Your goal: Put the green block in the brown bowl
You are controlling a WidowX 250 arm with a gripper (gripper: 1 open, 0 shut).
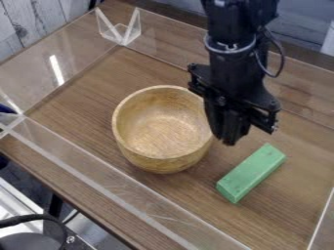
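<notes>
The bowl (163, 128) is pale wood with a fine grain showing inside, its finish matt and its rounded rim smooth. The block (251, 173) is a solid bright green with flat, even faces and a dull sheen, and whether it is painted wood or plastic cannot be told. The table (104, 78) is a darker brown wood-grain surface with a low satin finish, the walls (53, 59) around it are clear glossy plastic that catches white glare, and the gripper (229, 135) is matt black, hard-looking plastic or metal.
</notes>
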